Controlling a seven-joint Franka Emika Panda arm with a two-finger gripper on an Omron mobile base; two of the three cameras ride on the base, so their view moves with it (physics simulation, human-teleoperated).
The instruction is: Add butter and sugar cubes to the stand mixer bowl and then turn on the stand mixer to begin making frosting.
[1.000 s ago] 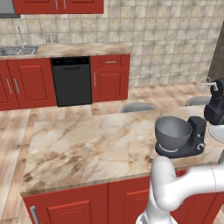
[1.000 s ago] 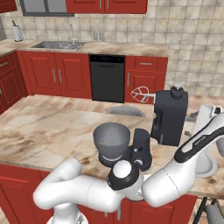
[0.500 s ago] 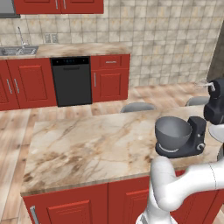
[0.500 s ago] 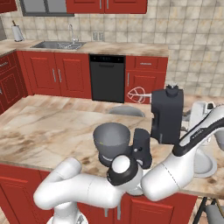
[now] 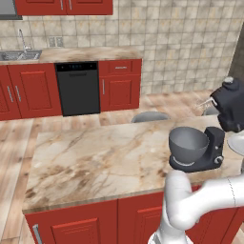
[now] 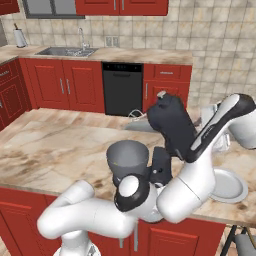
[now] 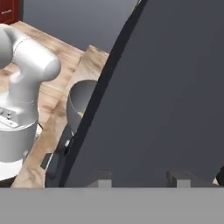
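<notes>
1. Since half a second ago the bulky charcoal head of the dark stand mixer [image 6: 170,127] has tilted forward, and your white arm has risen with it; the counter, bowl and plate lie as they did.
2. You see the mixer head reared up and leaning toward the deep round grey metal bowl [image 6: 128,157], with its wire whisk [image 6: 136,115] poking out toward the far side of the island in the right base view.
3. In the left base view the same bowl [image 5: 188,145] sits on the mixer's dark round base [image 5: 202,164] near the right end of the marbled tan island counter [image 5: 95,162], and the raised head [image 5: 232,105] hangs above and to the right of it, apart from the bowl.
4. Your gripper [image 7: 138,181] is pressed close to the broad dark flank of the mixer head [image 7: 166,96]; the two small finger tips [image 7: 104,181] stand spread, with the dark surface right in front of them.
5. You cannot tell from these views whether the tips clamp anything, since the head hides what lies between them.
6. In the hand view the bowl's rim [image 7: 76,103] curves out from behind the head's edge, lower left.
7. A flat white round plate [image 6: 227,185] rests on the counter just right of the mixer, partly behind your arm.
</notes>
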